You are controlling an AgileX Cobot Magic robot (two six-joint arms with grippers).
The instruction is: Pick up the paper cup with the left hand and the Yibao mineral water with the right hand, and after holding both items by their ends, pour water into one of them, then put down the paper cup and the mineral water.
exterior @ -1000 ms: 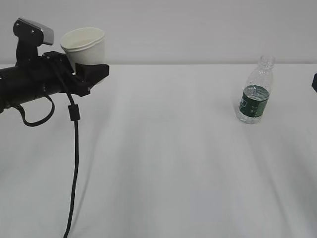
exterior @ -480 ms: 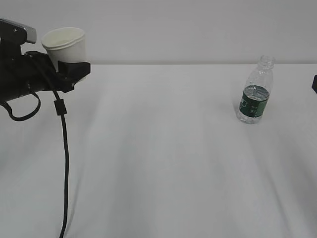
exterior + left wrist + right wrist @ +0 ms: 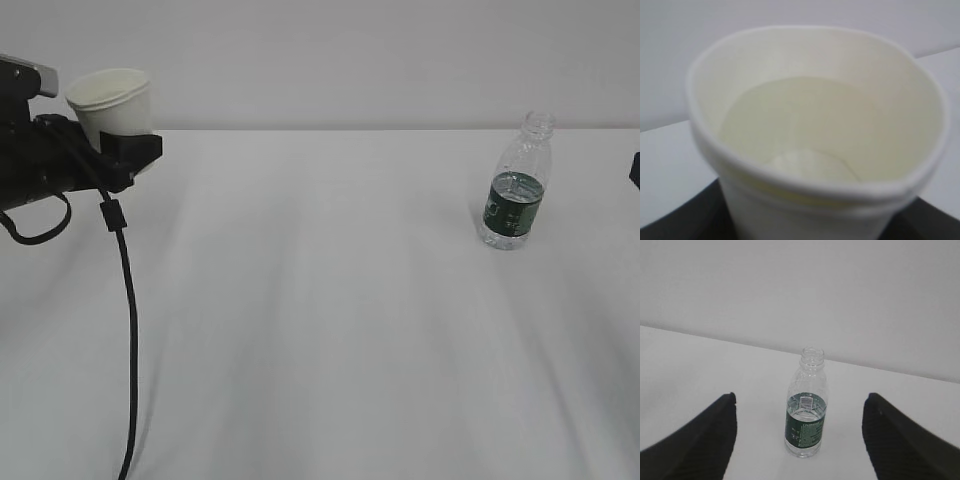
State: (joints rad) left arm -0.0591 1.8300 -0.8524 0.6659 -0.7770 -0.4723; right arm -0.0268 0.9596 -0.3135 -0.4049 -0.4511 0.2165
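My left hand [image 3: 125, 150] has carried the paper cup [image 3: 112, 100] further left and a little lower than a second ago, its black fingers pinching the cup's lower wall, with water showing inside from the wrist camera. My right hand [image 3: 800, 440] has its fingers spread wide, and the Yibao mineral water [image 3: 805, 405] stands upright and uncapped just ahead, centred between them. Its dark green label carries white print too small to read, and the white table [image 3: 330, 330] meets a plain pale wall [image 3: 380, 60].

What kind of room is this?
Probably a robot test room, not a kitchen: a bare white table, a plain grey wall, and a gripper holding a paper cup far from a water bottle.
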